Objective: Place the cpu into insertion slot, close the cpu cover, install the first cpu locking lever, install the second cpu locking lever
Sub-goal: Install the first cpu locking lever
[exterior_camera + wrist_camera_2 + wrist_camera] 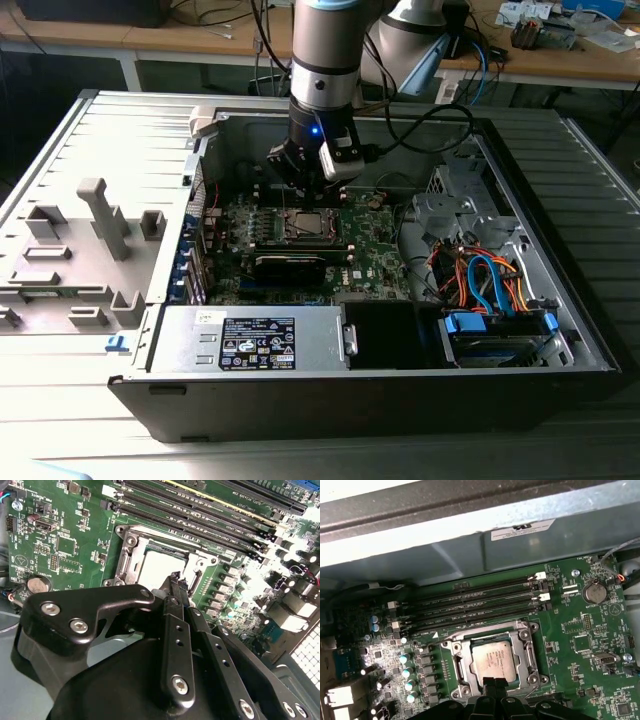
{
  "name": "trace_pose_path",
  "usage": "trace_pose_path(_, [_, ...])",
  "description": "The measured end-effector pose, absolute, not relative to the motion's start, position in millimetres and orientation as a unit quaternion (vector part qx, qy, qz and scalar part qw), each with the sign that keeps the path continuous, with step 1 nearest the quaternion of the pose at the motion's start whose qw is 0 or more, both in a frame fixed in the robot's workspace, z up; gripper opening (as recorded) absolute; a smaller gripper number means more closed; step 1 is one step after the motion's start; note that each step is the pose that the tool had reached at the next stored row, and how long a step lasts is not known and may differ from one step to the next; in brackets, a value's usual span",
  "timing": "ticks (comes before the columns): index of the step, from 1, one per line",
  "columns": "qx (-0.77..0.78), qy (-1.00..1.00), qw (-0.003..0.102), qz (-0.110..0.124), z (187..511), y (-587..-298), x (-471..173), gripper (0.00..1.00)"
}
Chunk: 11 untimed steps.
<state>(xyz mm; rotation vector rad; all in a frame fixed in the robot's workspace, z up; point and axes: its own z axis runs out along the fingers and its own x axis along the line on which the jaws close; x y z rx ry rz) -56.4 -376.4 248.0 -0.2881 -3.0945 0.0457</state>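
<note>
silvery cpu [493, 661] in insertion slot [455, 666], cover [524, 655] down

A lab: cluttered workbenches [590, 62] behind an opened computer case [350, 400].

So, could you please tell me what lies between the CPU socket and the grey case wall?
In the first wrist view, four long black memory slots run side by side between the CPU socket and the case wall.

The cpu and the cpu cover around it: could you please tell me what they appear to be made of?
The cpu: apparently metal on top, silvery-grey with a soft matte sheen. The cpu cover: probably stamped sheet metal, dull silver and thin, with bright glints along its edges.
</note>
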Motion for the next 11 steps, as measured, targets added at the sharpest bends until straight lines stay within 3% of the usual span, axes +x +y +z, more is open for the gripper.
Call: trace_pose_path(11, [-0.037,-0.999,0.018,0.002,248.0,-376.4,-56.4,0.11])
